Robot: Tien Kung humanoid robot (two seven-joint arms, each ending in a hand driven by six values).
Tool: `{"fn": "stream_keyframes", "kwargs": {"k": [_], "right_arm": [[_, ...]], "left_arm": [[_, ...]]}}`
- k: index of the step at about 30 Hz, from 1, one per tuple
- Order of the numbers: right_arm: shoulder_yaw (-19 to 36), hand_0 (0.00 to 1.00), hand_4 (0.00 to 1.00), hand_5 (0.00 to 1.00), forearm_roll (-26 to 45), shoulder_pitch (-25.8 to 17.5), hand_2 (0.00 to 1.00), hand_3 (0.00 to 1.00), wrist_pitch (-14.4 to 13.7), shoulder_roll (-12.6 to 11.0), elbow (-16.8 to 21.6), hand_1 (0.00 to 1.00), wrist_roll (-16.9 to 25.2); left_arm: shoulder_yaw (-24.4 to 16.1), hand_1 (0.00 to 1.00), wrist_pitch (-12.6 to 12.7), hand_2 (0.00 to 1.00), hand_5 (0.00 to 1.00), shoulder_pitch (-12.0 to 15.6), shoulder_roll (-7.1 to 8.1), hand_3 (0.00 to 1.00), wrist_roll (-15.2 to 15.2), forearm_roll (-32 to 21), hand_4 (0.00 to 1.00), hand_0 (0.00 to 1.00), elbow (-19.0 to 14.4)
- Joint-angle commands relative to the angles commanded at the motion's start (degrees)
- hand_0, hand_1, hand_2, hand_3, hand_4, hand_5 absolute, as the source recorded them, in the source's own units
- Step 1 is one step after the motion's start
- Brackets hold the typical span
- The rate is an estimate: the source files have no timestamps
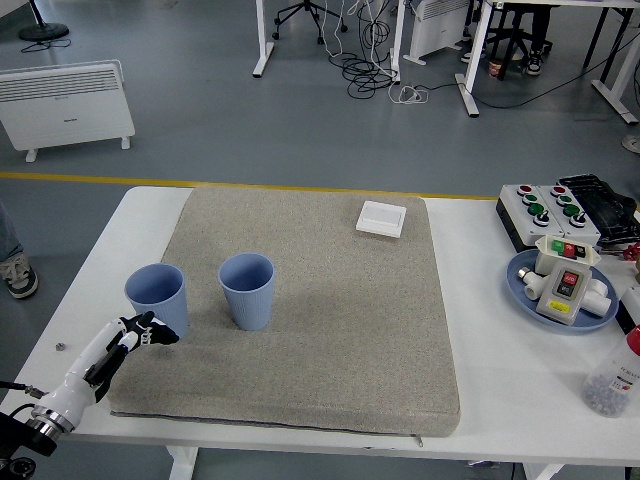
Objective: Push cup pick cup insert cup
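- The left hand comes in low from the near left corner, its fingers loosely curled and holding nothing, their tips at the base of the left cup; whether they actually touch it is hard to tell.
- That left cup stands upright, mouth up, on the left part of the grey mat, just inside its edge.
- The second cup also stands upright, close to the right of the first with a clear gap between them.
- By my reading the pushing step is in hand, with picking and nesting not yet done.
- A push this low on a tall, light cup over a rough mat could make it catch and tip instead of sliding.
- An off-centre push could turn the cup away past the fingertips, or knock it into its neighbour and topple both.
- Further right, a small white square box lies near the mat's far edge, well clear of the cups.
- At the right end of the tabletop, a blue plate of switch parts sits far from the work.
- The right hand is not in sight.
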Motion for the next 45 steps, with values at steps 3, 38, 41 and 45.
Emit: {"fn": "stream_keyframes", "kwargs": {"k": [3,38,41,45], "right_arm": [[-0.1,0.676,0.099,0.555,0.0,0.0,0.6,0.578,0.0,0.0,0.0,0.59,0.0],[-1.2,0.676,0.098,0.555,-1.2,0.4,0.6,0.577,0.2,0.2,0.0,0.59,-0.4],[-1.5,0.676,0.098,0.556,-1.2,0.4,0.6,0.577,0.2,0.3,0.0,0.591,-0.4],[-1.8,0.676,0.098,0.556,-1.1,0.4,0.6,0.578,0.3,0.3,0.0,0.59,-0.4]], "left_arm": [[0.1,0.591,-0.1,0.541,0.998,-1.1,-0.48,0.477,0.1,-0.3,0.602,0.646,1.2],[6.8,0.596,-0.6,0.539,0.998,-12.3,-4.04,0.478,-0.7,-2.6,0.595,0.651,13.7],[7.7,0.599,-0.6,0.54,0.998,-13.0,-4.04,0.477,-0.8,-3.4,0.595,0.654,14.4],[8.7,0.599,-0.6,0.54,0.998,-13.9,-4.0,0.478,-0.7,-3.7,0.594,0.656,14.8]]}}
